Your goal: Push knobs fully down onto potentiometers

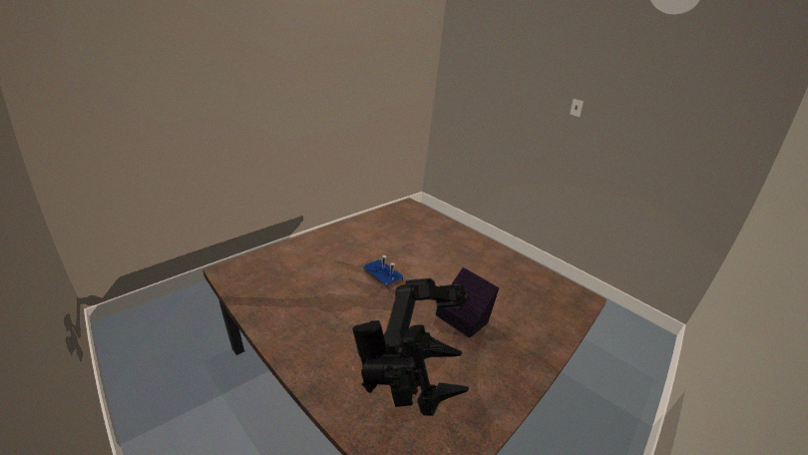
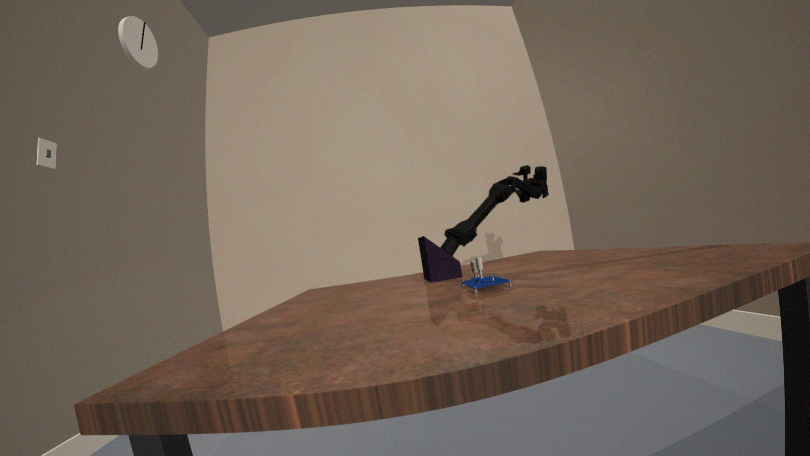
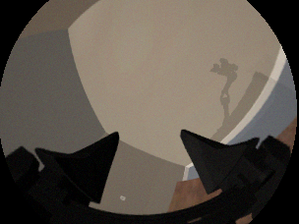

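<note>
Table: a brown wooden table (image 2: pixel 396 351) on dark legs stood in the corner of a beige-walled room with a grey floor.
Board: the blue circuit board (image 1: pixel 383 272) rested on short legs on the table top, close in front of the arm's base, level and not tilted.
Knobs: two pale grey knobs (image 1: pixel 387 260) stood side by side at one end of the board (image 2: pixel 485 282), both upright on their shafts and raised well above the blue surface; from the side they (image 2: pixel 475 265) looked alike in height, and how far each sat down the shaft was too small for me to tell.
Base: a dark purple wedge-shaped block (image 2: pixel 436 260) sat on the table just beside the board, and the black arm rose from behind it.
Arm: it (image 2: pixel 481 212) slanted up and away from the block, carrying its wrist high over the table.
Gripper: the gripper (image 1: pixel 443 370) hung far above the board and well apart from it, touching nothing.
Fingers: the two pointed black fingers were spread wide, with only the walls, a bit of floor and a corner of the table showing between them, nothing held.
Wall: a round clock (image 2: pixel 137 40) and a small switch plate (image 2: pixel 46 152) hung on the side wall.
</note>
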`<state>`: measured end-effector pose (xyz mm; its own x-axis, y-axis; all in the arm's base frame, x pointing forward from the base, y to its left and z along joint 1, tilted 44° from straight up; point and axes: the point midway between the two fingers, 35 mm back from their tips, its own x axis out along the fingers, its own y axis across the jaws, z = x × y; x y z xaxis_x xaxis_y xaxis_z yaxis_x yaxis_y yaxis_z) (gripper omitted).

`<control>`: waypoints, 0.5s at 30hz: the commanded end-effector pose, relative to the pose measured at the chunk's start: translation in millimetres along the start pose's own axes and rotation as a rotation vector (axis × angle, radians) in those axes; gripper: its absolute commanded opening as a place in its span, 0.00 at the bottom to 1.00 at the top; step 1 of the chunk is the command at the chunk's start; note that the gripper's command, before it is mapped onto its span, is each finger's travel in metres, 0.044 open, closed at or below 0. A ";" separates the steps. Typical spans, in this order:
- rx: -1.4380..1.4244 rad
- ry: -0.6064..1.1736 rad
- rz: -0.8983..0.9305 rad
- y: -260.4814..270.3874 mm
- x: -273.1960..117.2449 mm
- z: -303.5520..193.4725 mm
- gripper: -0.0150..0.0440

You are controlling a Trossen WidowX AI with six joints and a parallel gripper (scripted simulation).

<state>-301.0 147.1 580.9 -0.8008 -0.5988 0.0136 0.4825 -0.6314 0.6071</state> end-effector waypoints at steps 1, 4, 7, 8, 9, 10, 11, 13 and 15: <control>0.000 -0.005 -0.003 -0.6 -1.2 0.6 0.89; 0.000 -0.068 -0.045 -8.9 -18.3 8.5 0.75; -0.002 -0.149 -0.102 -18.9 -41.7 17.6 0.62; -0.003 -0.177 -0.122 -22.0 -49.9 20.3 0.58; -0.004 -0.204 -0.142 -25.0 -58.2 23.0 0.53; -0.005 -0.232 -0.162 -28.0 -66.8 25.4 0.49; -0.007 -0.259 -0.182 -30.7 -75.5 27.8 0.44; -0.010 -0.313 -0.224 -36.0 -93.2 31.9 0.35; -0.012 -0.358 -0.262 -41.5 -109.2 34.6 0.26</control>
<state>-258.4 243.3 579.5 -0.9532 -0.2786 0.1175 0.2892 -0.7263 0.6236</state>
